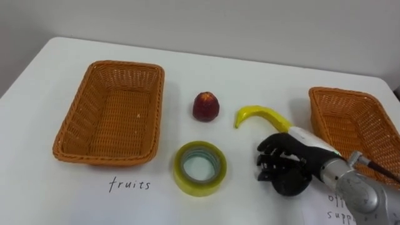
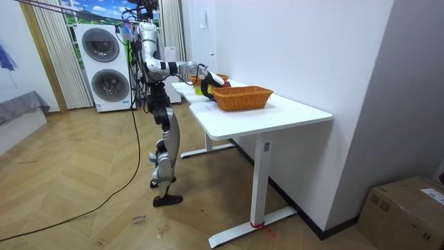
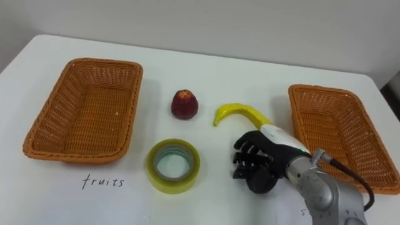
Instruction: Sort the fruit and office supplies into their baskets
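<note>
A red apple (image 1: pixel 205 107) and a yellow banana (image 1: pixel 259 115) lie on the white table between two wicker baskets. A roll of yellow-green tape (image 1: pixel 200 167) lies flat nearer to me, below the apple. The left basket (image 1: pixel 75 131) is labelled "fruits" and holds nothing. The right basket (image 1: pixel 331 115) also looks bare, with handwriting on the table in front of it. My right hand (image 1: pixel 284 164) hovers low over the table just in front of the banana and to the right of the tape. Its fingers are curled and I see nothing held in them.
The table's top runs on below the handwritten labels. A grey wall stands behind the far edge. In the room view I stand at the long side of the white desk (image 2: pixel 277 114), with washing machines (image 2: pixel 104 66) behind me.
</note>
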Controlling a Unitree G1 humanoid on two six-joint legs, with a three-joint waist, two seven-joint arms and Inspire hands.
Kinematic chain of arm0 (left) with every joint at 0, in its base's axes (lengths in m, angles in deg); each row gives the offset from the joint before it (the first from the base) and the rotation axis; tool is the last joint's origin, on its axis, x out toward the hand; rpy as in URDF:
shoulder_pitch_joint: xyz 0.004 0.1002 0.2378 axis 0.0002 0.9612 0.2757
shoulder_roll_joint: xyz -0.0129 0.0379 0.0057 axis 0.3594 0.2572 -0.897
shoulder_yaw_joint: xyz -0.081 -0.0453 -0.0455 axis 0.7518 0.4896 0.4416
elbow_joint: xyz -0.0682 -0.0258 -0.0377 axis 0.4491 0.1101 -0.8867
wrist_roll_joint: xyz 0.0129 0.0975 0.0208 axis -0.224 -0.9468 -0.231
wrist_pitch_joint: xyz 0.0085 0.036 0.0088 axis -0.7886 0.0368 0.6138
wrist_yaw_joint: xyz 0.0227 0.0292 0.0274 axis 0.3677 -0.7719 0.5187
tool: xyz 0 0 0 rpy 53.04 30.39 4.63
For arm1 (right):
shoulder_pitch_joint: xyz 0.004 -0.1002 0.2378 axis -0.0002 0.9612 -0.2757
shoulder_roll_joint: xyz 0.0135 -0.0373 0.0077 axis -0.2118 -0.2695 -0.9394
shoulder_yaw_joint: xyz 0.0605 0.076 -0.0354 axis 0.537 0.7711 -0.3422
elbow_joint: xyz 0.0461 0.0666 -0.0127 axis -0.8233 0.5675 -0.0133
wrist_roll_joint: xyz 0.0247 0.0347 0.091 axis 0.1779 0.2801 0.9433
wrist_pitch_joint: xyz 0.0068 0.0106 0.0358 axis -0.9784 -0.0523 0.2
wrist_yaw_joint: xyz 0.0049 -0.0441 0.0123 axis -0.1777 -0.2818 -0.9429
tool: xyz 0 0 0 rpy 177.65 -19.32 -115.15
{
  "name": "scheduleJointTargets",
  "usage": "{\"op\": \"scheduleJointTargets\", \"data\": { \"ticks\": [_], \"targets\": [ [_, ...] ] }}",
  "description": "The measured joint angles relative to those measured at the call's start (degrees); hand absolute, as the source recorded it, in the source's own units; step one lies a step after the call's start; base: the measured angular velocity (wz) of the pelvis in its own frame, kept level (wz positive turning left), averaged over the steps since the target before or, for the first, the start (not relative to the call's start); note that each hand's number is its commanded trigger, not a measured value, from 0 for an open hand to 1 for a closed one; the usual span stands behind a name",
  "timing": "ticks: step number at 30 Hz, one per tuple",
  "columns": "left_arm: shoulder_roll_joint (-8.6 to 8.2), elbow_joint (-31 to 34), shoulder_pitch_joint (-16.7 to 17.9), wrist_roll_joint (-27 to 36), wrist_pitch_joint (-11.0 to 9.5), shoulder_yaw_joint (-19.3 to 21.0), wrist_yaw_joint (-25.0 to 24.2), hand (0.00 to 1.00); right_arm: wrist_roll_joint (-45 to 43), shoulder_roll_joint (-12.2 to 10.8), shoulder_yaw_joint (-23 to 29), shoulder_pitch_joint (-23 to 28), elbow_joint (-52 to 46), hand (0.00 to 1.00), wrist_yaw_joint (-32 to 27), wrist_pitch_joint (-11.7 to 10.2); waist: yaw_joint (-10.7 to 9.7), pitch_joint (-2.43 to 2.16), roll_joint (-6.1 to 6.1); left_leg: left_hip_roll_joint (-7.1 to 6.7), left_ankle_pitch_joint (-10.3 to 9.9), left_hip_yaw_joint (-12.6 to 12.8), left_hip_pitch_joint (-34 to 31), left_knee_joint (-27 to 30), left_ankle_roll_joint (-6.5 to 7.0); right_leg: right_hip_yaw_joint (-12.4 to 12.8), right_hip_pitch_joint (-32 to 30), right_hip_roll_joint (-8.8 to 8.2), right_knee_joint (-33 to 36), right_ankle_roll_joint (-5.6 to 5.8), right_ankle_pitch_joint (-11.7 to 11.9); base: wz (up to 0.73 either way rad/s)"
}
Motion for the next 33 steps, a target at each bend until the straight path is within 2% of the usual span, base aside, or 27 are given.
{"op": "scheduleJointTargets", "data": {
  "ticks": [7, 13, 33],
  "targets": [
    [-0.20, 0.0, 0.1, -0.1, 0.0, 0.0, 0.0, 0.00, 0.3, -0.1, -0.4, 0.2, 1.1, 1.00, -1.2, -0.1, 0.0, -0.16, -0.37, -0.05, 0.0, -0.3, 0.0, 0.1, 0.00, -0.3, 0.1, -0.06, 0.0, 0.00, 0.0, 0.00],
    [-0.20, 0.0, -0.1, 0.0, 0.0, 0.0, -0.2, 0.00, 0.7, -0.1, -1.0, 0.1, 1.7, 1.00, -2.1, -0.1, 0.0, 0.00, -0.92, -0.07, 0.0, -0.3, -0.1, 0.1, 0.00, -0.2, 0.1, -0.07, 0.0, 0.00, 0.0, 0.00],
    [-0.06, 0.5, 0.3, 0.4, -0.3, 0.2, -0.1, 0.00, 4.9, -0.1, -1.1, 0.2, 1.5, 1.00, -2.2, -0.4, -0.2, -0.02, -1.31, -0.05, 0.0, -0.1, -0.2, -0.2, 0.00, -0.1, -0.4, -0.03, 0.1, 0.00, 0.0, -0.01]
  ]
}}
